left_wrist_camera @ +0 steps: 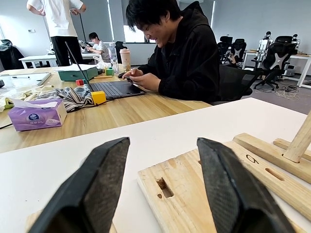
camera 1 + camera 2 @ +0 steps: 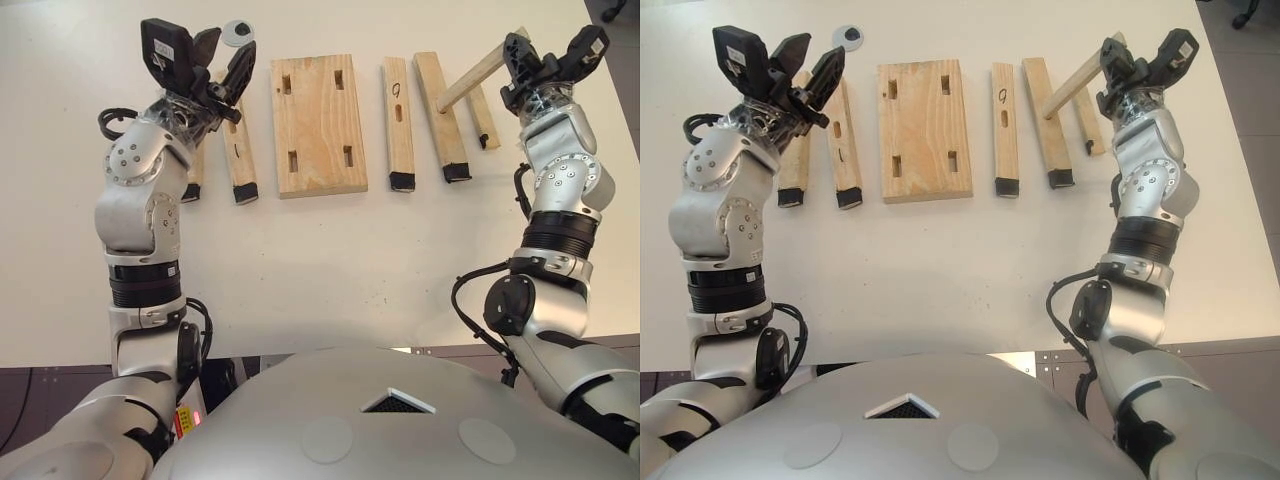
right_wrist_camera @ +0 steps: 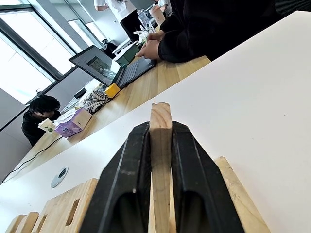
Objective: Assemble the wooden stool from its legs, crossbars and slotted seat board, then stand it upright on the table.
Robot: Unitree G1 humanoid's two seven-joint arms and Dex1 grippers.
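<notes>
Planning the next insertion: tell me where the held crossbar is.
Robot's right, head views: the crossbar is clamped in the right gripper, slanting down toward the seat board, its lower end in the slot of the second leg right of that board.

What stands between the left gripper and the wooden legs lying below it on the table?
Nothing visible does. The left gripper, jaws open, hangs over the far ends of the two legs, with only air between. The seat board lies to their right, apart from them.
</notes>
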